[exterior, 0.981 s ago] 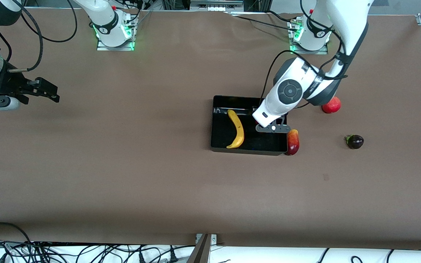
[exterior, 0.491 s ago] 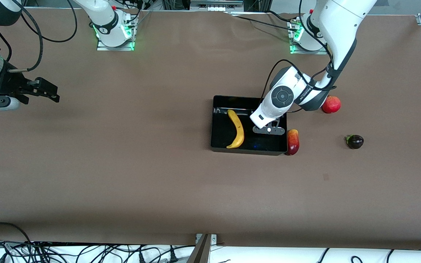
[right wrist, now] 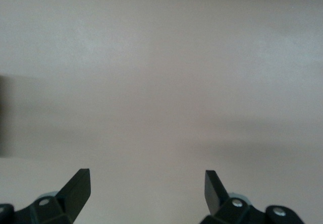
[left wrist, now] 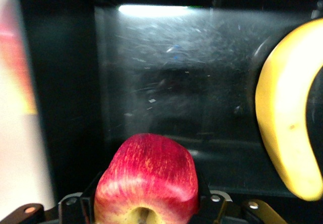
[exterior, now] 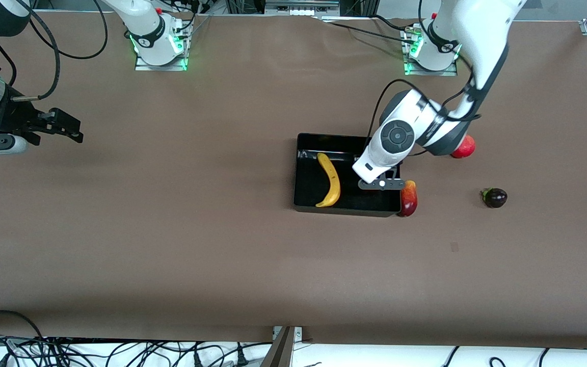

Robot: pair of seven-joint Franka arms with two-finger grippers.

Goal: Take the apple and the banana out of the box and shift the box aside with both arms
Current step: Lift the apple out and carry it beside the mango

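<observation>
While the right arm waits, the black box [exterior: 296, 171] sits toward the left arm's end of the table, a yellow banana [exterior: 330, 179] lying inside it. A red-and-yellow oblong fruit [exterior: 408, 198] touches the box's outer wall, and a dark purple fruit [exterior: 495, 197] lies well apart, nearer that table end. The left gripper [exterior: 381, 183] rises from the box beside the banana. The left wrist view shows a small red apple [left wrist: 146, 178] right at the gripper, above the glossy floor, held between the fingers. Farther from the camera, a red round fruit [exterior: 465, 147] peeks from under the left arm. The right gripper [exterior: 72, 127] hangs spread wide over bare table.
</observation>
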